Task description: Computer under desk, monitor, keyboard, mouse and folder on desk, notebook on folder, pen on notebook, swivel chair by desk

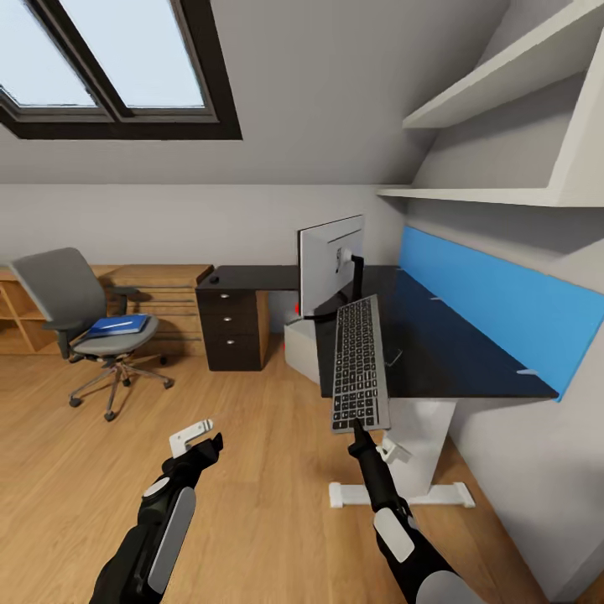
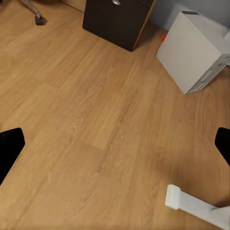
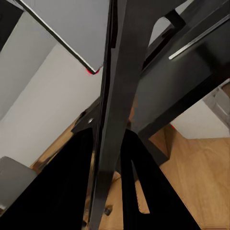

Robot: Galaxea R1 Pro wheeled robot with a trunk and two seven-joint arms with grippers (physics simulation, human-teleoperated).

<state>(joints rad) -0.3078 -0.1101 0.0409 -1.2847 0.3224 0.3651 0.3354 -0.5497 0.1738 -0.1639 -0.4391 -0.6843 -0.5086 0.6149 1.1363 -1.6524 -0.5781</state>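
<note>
My right gripper is shut on the near end of the keyboard, which it holds up, tilted, over the front edge of the black desk. In the right wrist view the keyboard runs edge-on between the fingers. The monitor stands on the desk just behind it. Under the desk sits the light grey computer. A small black mouse lies on the desk's far left end. At left, the swivel chair carries the blue folder. My left gripper hangs open over the floor.
The black drawer unit stands under the desk's left end, with a wooden chest behind it. The desk's white foot rests on the wooden floor. A blue wall panel and shelves run along the right wall.
</note>
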